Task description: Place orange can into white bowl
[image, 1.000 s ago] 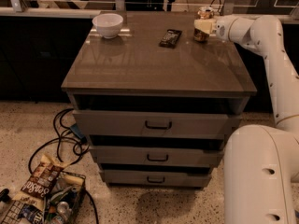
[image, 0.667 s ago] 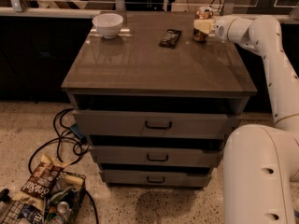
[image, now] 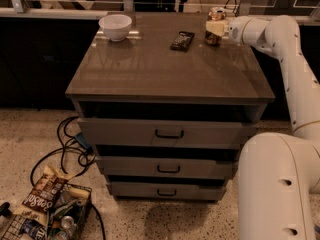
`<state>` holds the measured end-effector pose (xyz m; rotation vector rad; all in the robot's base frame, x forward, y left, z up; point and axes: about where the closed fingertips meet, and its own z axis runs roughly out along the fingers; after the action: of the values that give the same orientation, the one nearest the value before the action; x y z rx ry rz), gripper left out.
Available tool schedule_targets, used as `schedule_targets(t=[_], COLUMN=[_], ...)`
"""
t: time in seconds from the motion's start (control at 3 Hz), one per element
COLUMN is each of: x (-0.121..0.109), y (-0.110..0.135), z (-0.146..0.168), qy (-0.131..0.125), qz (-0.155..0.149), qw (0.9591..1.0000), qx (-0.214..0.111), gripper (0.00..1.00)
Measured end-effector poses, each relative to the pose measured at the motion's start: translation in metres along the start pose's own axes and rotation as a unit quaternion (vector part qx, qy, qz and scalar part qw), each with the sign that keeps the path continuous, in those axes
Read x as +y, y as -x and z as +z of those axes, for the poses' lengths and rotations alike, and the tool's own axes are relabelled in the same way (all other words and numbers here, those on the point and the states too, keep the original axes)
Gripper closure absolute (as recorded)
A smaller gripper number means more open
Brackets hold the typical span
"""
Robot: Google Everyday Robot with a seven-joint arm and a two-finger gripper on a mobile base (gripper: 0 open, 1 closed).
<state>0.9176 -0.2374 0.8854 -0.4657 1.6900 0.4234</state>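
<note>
Right, gripper (image: 216, 28) sits at mid-body of upright orange can (image: 216, 15); clamped on it. Prob. light, stiff, slick, so grip mid-wall. White bowl (image: 115, 26) well apart, beyond wrapper (image: 182, 40).

Single white arm (image: 292, 79) stands along the right edge of the tabletop (image: 165, 69), upper link slanting up and slightly left. It bends at a rounded elbow beside the far right corner; the forearm runs left from there, roughly level. Wrist (image: 246, 30) is a pale rounded joint, over the far right corner. Gripper (image: 214, 28) is at the arm's left end, pointing left, low over the surface, close to the far edge and just in from that corner. Big white body segment (image: 275, 184) is in front of the near right corner, below surface level, smooth and rounded, with two small dark holes on its face.
</note>
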Motion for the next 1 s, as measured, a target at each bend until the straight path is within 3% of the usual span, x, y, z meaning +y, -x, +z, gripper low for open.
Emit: schedule_targets(t=[0.67,1.0], x=[0.034,0.053], y=[0.072,0.103], z=[-0.022,-0.021], qy=[0.015,0.014], qz=[-0.05,-0.044], qw=[0.9985,0.9988], qx=[0.018,0.015], gripper=[1.0,1.0])
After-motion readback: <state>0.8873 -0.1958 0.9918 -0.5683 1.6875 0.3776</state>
